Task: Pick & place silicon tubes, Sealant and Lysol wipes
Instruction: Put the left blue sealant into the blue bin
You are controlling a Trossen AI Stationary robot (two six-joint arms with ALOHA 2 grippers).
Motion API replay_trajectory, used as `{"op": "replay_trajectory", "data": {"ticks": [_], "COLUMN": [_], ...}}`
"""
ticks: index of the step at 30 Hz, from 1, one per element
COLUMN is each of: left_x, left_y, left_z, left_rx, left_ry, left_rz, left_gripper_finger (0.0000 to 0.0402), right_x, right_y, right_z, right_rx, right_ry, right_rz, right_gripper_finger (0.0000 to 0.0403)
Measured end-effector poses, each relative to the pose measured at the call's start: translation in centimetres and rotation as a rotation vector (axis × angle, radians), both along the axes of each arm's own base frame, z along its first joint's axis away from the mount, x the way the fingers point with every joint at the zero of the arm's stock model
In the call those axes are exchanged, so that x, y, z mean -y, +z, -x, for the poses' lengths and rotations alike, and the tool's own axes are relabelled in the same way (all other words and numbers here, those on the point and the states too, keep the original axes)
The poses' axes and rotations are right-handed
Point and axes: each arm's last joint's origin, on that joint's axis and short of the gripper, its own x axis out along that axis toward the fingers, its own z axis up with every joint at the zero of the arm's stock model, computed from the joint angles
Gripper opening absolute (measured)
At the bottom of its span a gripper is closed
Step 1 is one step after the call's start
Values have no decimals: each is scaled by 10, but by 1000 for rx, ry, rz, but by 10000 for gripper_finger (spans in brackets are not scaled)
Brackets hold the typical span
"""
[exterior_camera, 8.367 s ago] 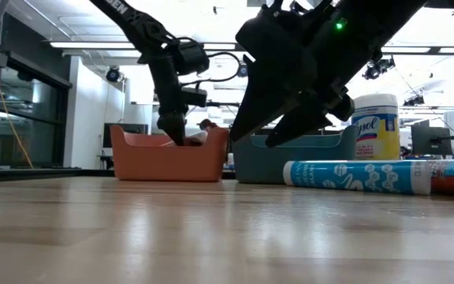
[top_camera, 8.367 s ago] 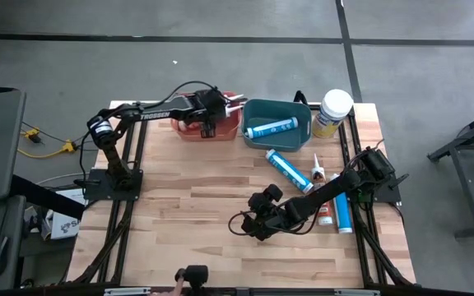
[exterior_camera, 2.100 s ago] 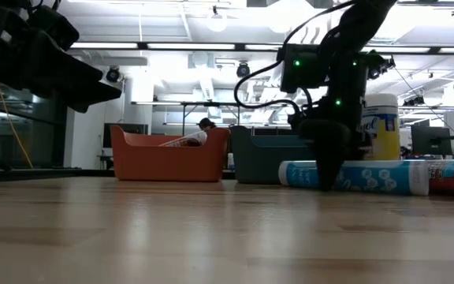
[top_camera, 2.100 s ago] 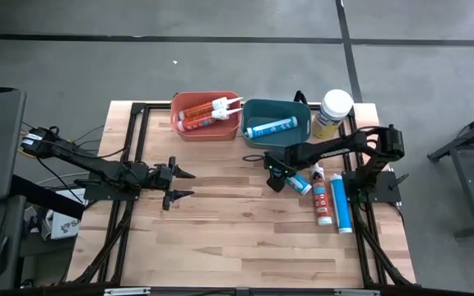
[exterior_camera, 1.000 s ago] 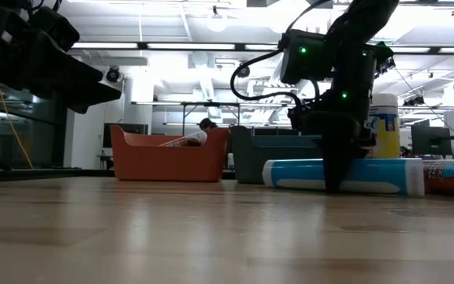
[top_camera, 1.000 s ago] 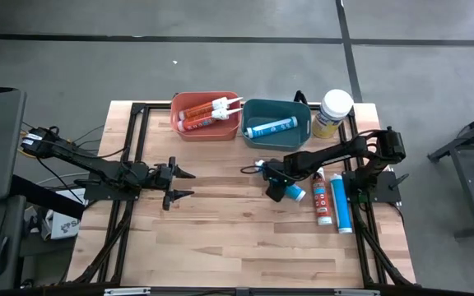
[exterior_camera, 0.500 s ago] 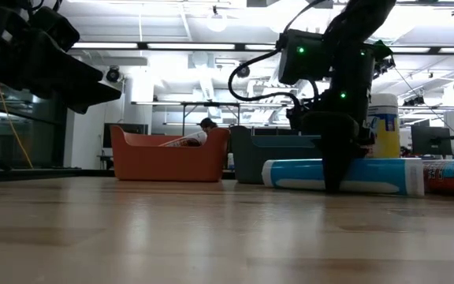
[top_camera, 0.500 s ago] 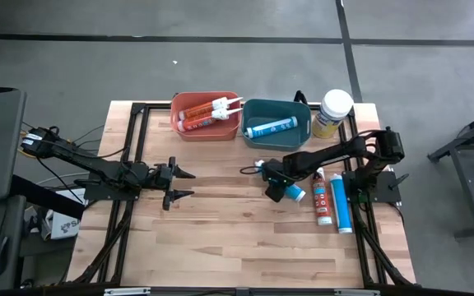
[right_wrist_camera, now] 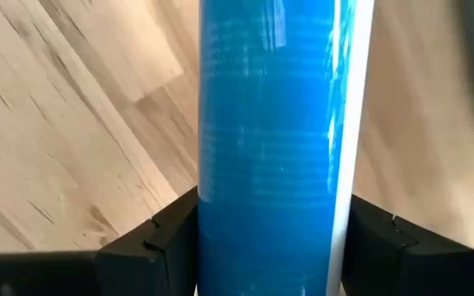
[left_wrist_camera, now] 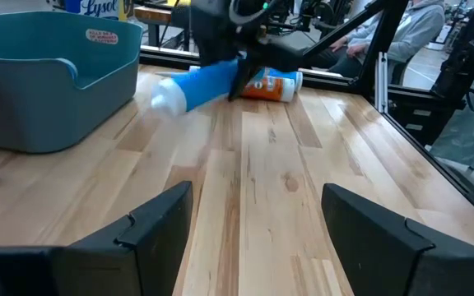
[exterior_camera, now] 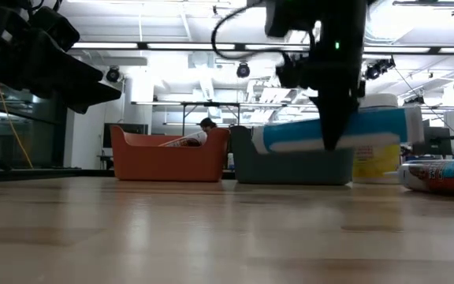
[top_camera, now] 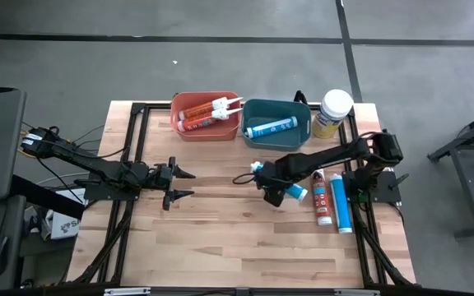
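My right gripper (top_camera: 275,187) is shut on a blue silicone tube (top_camera: 293,191) above the middle of the table; in the low view the tube (exterior_camera: 369,126) hangs in front of the teal bin (exterior_camera: 290,166). My left gripper (top_camera: 178,182) is open and empty at the table's left. The teal bin (top_camera: 257,111) holds another blue tube (top_camera: 268,128). The red bin (top_camera: 179,107) holds tubes with white nozzles (top_camera: 212,111). The Lysol wipes canister (top_camera: 333,111) stands upright on its base at the far right. An orange tube (top_camera: 322,199) and a blue tube (top_camera: 342,204) lie on the table. My right gripper pinches the blue tube's round body (right_wrist_camera: 274,189) near its middle between its two fingers (right_wrist_camera: 167,242). The fingers come from above, pointing down, and lie across the tube. The tube is lifted clear of the table and nearly level, one end (exterior_camera: 257,138) slightly lower.
The two bins stand side by side at the far edge. A black frame rail (top_camera: 138,148) runs around the table top. Bare wood lies between the two grippers and toward the near edge. A person sits in the room beyond the table (left_wrist_camera: 410,25).
My right gripper has shut on the blue tube and gone up, and a little toward the table's left. The tube has left the table, where it lay, and now hangs clear at about the height of the teal bin's rim.
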Motion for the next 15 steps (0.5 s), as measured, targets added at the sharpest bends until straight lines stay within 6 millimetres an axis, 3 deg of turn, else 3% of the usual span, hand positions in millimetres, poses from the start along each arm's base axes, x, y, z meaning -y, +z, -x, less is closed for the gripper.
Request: {"op": "replay_trajectory", "data": {"ticks": [7,15], "left_x": [0,0], "left_y": [0,0], "left_z": [0,0], "left_rx": [0,0], "left_ry": [0,0], "left_rz": [0,0], "left_gripper_finger": [264,264], "right_x": [3,33], "right_y": [46,94], "right_z": [0,-2], "right_rx": [-79,-124], "right_ry": [37,121], "right_rz": [180,384], "right_gripper_finger": [208,208]}}
